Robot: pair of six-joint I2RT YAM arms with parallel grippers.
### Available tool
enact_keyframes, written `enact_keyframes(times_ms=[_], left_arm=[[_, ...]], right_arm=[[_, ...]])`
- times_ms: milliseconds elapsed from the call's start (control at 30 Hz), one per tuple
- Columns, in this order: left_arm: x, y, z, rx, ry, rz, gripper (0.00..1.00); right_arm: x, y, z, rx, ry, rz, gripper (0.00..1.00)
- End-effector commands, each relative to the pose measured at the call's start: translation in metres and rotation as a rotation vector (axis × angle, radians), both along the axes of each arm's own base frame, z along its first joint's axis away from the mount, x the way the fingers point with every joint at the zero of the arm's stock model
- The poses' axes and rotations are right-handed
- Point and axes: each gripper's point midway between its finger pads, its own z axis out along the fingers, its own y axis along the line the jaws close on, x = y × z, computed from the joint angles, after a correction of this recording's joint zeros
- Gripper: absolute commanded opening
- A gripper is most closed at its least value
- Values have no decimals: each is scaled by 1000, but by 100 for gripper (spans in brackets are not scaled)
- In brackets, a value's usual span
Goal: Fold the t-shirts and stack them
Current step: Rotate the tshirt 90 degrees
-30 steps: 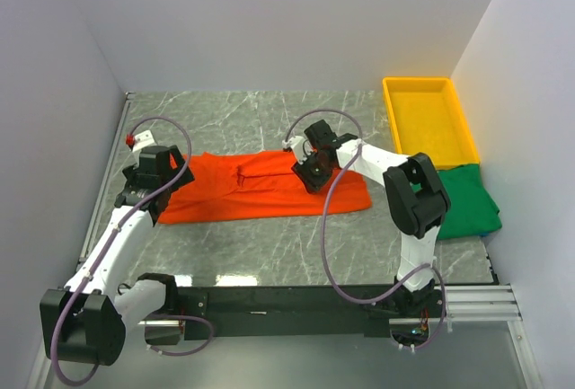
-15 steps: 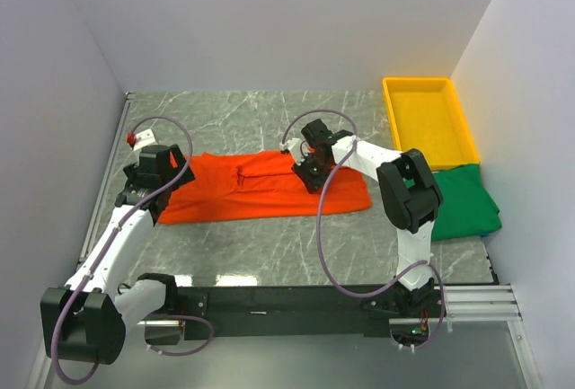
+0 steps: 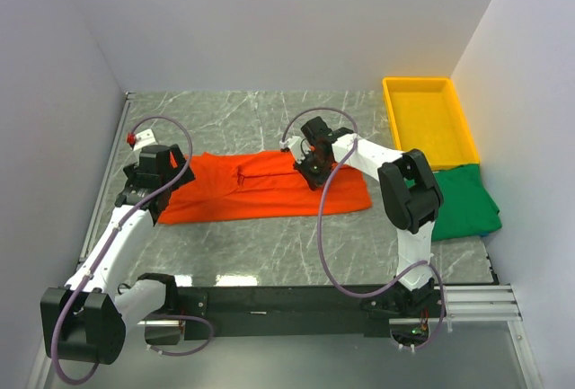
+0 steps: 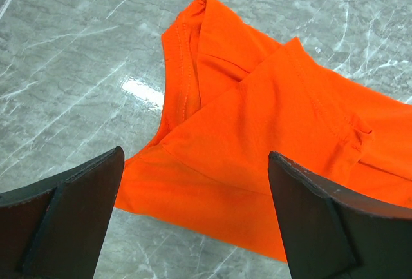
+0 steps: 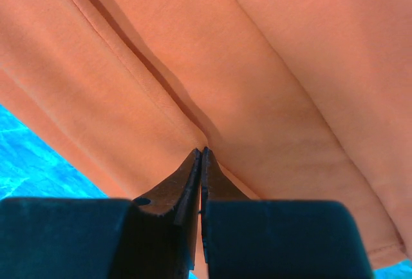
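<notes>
The orange-red t-shirt [image 3: 256,190] lies spread in a long strip across the middle of the table, partly folded along its length. My right gripper [image 3: 310,172] presses down on its upper right part. In the right wrist view its jaws [image 5: 201,151] are closed together, pinching a crease of the orange cloth [image 5: 290,66]. My left gripper [image 3: 146,193] hovers over the shirt's left end. Its fingers [image 4: 77,208] stand wide apart above the sleeve and hem [image 4: 257,124], touching nothing. The dark green t-shirt [image 3: 464,205] lies folded flat at the right edge.
A yellow plastic tray [image 3: 390,110] stands at the back right, just behind the green shirt. White walls close in the marble table on the left, back and right. The arm bases and a black rail run along the near edge.
My right gripper has closed its jaws on the orange cloth. The left arm and both shirts have stayed put.
</notes>
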Motion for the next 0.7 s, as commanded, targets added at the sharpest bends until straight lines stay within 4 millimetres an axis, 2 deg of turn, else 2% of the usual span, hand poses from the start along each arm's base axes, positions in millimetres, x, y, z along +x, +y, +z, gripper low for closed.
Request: enact_keyframes(times_ms=[0, 333, 667], left_arm=[[7, -3, 8, 5, -31, -23, 99], [6, -2, 5, 10, -18, -24, 100], [6, -2, 3, 11, -8, -18, 99]], right_arm=[[17, 7, 37, 23, -107, 1, 6], [25, 3, 22, -15, -110, -21, 8], [35, 0, 19, -46, -141, -58, 15]])
